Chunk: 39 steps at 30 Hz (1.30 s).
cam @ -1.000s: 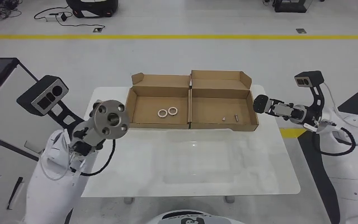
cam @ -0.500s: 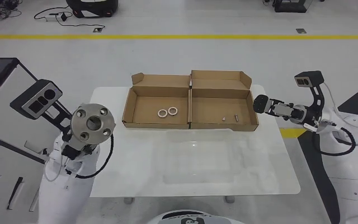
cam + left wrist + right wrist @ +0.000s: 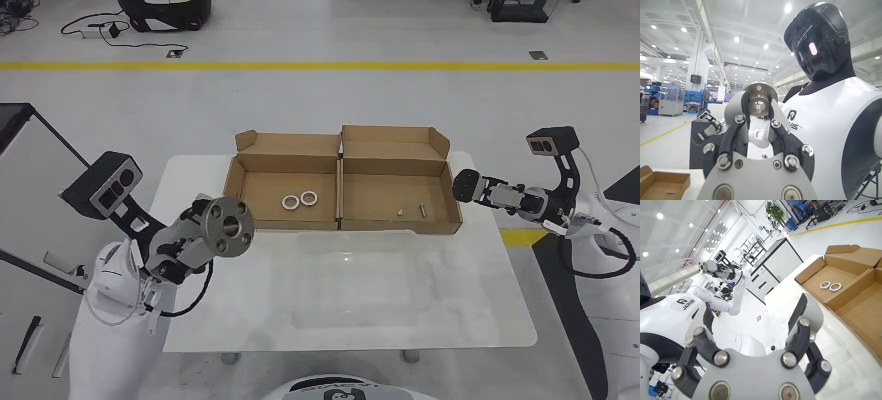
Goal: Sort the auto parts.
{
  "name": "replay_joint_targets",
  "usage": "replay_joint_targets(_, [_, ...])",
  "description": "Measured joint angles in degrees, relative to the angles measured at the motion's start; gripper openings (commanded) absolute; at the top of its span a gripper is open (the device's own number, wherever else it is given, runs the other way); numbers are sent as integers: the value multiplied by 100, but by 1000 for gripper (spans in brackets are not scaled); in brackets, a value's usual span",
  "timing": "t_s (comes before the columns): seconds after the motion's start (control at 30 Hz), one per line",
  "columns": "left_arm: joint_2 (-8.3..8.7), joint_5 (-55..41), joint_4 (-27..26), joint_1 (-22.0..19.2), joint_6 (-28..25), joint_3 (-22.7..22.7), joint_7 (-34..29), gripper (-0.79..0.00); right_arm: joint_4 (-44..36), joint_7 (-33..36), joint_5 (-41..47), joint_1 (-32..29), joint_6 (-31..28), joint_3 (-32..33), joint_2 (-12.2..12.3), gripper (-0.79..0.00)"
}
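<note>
Item 1, left-centre of the top view: left gripper (image 3: 758, 105), clamped on a flanged metal hub (image 3: 222, 228). The hub's neck is pinched between both pads, and the drilled disc is turned toward the boxes. The hub is seen over the left portion of the white table (image 3: 400, 300), just beside the front left corner of the left cardboard box (image 3: 262, 208).

Item 2, upper centre: the left cardboard box, lid flap open. Two metal rings are laid flat side by side on its floor, left ring (image 3: 285, 202) and right ring (image 3: 316, 198), nearly touching.

Item 3, adjoining on the right: right cardboard box (image 3: 375, 205), lid flap open. Two small fasteners are laid near its front wall, left fastener (image 3: 400, 212) and right fastener (image 3: 421, 210), slightly apart.

Item 4, right of frame: right gripper (image 3: 755, 306), fingers spread wide with nothing between them. It is placed just beside the right box's outer wall, at the table's right edge.
</note>
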Motion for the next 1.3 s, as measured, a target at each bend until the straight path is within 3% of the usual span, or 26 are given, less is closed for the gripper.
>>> replay_joint_targets(0.47, [-269,-1486,-8,0,0,-368,0,-785,0,0,0,0,0,0,0,0])
replay_joint_targets(0.77, [-419,-1437,-6,-37,0,-436,-1,-785,0,0,0,0,0,0,0,0])
replay_joint_targets(1.07, [-370,-691,160,-27,0,-368,-1,-785,0,0,0,0,0,0,0,0])
replay_joint_targets(1.3, [-192,56,178,-11,0,-225,-1,-785,0,0,0,0,0,0,0,0])
